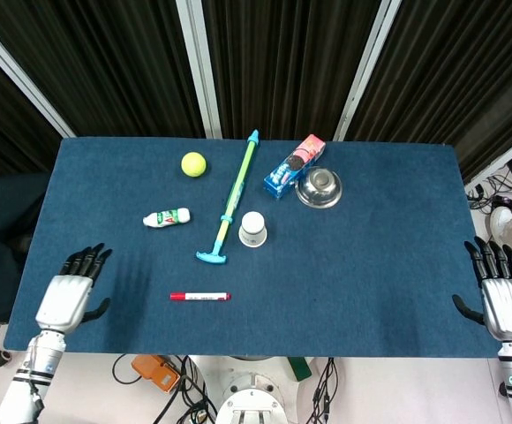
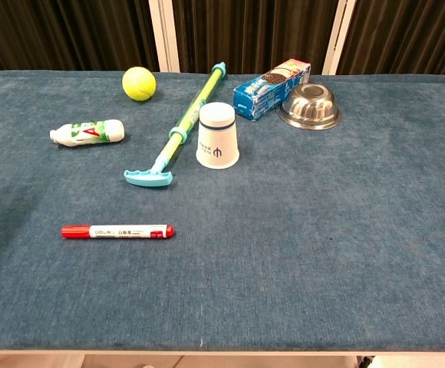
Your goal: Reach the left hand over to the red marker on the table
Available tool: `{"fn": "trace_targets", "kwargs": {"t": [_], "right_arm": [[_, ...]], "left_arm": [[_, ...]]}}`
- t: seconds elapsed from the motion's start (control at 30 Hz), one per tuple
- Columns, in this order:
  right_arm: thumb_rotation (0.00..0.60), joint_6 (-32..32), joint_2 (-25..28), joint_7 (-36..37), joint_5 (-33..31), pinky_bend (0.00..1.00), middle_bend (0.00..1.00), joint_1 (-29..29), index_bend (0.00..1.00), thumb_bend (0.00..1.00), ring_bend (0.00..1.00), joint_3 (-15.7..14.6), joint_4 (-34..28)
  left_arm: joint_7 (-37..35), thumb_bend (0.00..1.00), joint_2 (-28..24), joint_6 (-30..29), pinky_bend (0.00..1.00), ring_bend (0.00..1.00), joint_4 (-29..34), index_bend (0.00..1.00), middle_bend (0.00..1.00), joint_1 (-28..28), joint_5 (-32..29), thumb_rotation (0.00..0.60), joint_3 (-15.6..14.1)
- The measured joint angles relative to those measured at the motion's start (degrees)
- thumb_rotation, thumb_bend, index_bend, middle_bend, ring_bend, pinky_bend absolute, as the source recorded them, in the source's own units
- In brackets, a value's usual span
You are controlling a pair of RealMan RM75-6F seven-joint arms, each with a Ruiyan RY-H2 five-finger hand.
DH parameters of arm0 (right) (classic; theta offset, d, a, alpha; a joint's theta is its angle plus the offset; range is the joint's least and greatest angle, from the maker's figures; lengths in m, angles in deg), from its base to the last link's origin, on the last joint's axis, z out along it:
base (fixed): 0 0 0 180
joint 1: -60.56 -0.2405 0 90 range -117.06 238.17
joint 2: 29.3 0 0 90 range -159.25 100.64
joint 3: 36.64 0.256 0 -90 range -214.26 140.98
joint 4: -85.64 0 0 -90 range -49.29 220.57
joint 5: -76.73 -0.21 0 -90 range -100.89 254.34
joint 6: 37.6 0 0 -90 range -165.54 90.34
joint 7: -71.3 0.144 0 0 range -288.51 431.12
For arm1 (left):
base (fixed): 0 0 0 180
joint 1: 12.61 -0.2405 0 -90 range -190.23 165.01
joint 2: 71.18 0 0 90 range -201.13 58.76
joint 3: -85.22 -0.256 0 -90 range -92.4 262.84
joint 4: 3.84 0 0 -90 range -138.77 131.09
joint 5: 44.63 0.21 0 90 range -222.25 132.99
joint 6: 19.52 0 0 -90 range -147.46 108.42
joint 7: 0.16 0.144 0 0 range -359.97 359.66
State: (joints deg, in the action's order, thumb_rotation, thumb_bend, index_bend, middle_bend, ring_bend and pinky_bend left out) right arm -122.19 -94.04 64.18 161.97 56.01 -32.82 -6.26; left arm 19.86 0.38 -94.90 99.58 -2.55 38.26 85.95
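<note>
The red marker (image 1: 199, 297) (image 2: 117, 231), white-barrelled with red ends, lies flat near the front edge of the blue table (image 1: 371, 283). My left hand (image 1: 71, 290) hovers over the table's front left corner, palm down, fingers spread and empty, well to the left of the marker. At the right edge of the table my right hand (image 1: 500, 291) is open and holds nothing. Neither hand shows in the chest view.
Behind the marker lie a teal toy stick (image 1: 232, 200), an upturned white paper cup (image 1: 252, 229), a small bottle (image 1: 167, 217), a yellow tennis ball (image 1: 193, 164), a cookie box (image 1: 294, 164) and a steel bowl (image 1: 319, 187).
</note>
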Motion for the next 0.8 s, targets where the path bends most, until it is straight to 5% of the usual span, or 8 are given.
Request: {"fn": "trace_targets", "kwargs": {"t": [0.37,0.8], "right_arm": [[0.600,0.5,0.0,-0.2,-0.3,0.00,0.08,-0.2,0.11,0.35,0.06,0.0,-0.2],[0.600,0.9,0.1,-0.2,-0.4,0.00,0.08,-0.4,0.11,0.35,0.06,0.0,-0.3]], "left_arm": [[11.5,0.24,7.9,4.9,0.10,0.00,5.0,0.15,0.00,3.7,-2.8,0.600,-0.7],[19.7,0.22,18.9,7.9,0.10,0.00,3.3,0.26,0.00,7.8,-10.7,0.600,1.1]]}}
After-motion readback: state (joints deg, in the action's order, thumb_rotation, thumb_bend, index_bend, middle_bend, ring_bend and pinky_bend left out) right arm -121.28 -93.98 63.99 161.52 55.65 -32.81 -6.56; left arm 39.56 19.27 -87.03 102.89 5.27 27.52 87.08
